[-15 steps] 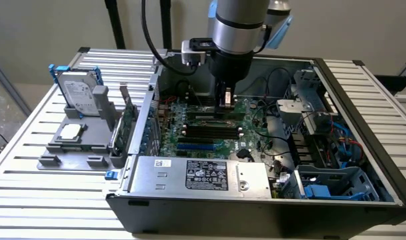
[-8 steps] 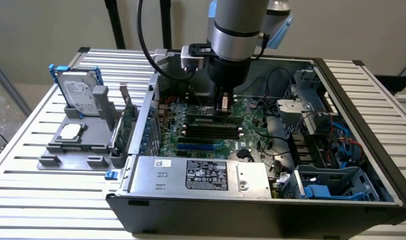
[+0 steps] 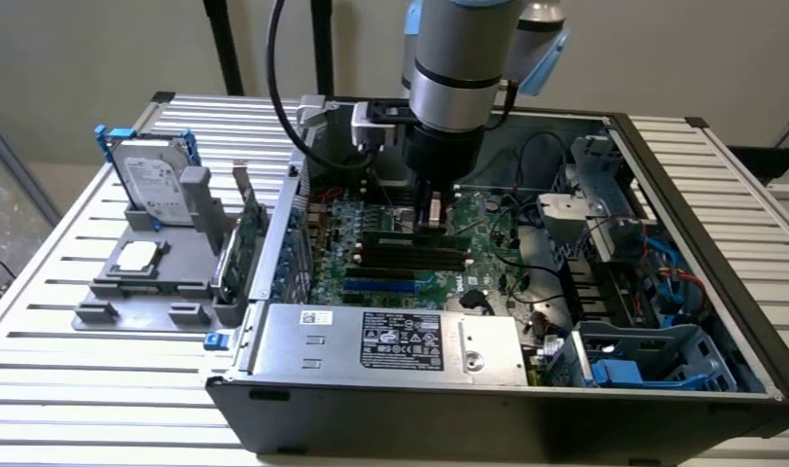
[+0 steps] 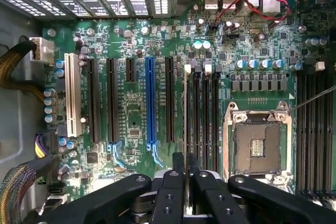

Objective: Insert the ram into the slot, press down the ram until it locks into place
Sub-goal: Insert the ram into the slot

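1. Currently, your tool [image 4: 186,158] is narrow, its jaws pinched on the ram [image 4: 186,109], which shows edge-on in the wrist view.
2. The ram sits directly over the slot [image 4: 187,68], at the far edge of the bank of 4 black sockets [image 3: 404,255]. I cannot tell whether it is seated yet.
3. Tilt is a risk: if 1 end drops first, only 1 clip will catch.
4. Drift is another, since the neighbouring socket [image 4: 197,114] lies just beside it.
5. The thin grip may slide up the board if you press hard, and a mismatched notch would load the motherboard [image 4: 131,114].
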Tool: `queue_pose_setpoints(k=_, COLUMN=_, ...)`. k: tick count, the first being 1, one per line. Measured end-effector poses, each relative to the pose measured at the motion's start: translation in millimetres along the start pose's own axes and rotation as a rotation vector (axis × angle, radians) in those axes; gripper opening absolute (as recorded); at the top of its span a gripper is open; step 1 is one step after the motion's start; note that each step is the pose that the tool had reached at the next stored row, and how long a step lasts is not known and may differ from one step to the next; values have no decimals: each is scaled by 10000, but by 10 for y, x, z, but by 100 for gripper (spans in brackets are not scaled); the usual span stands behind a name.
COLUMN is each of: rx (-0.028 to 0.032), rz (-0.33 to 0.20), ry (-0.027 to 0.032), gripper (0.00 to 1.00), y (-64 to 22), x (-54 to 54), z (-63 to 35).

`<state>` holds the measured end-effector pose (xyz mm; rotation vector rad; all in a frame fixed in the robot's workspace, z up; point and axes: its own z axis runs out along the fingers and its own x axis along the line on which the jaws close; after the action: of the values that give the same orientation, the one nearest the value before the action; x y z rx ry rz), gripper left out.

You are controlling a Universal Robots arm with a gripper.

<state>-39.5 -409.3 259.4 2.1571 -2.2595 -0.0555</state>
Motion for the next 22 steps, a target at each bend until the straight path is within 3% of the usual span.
queue_pose_setpoints(k=8, rx=-15, rz=0, ry=3, gripper=13, y=-8, x=-62, z=106)
queue_pose_setpoints(k=15, rx=-7, rz=3, ry=93, gripper=13, y=-12, x=-89, z=205)
queue_pose_setpoints(k=22, rx=-4, rz=-8, ry=130, gripper=13, y=-11, x=-106, z=229)
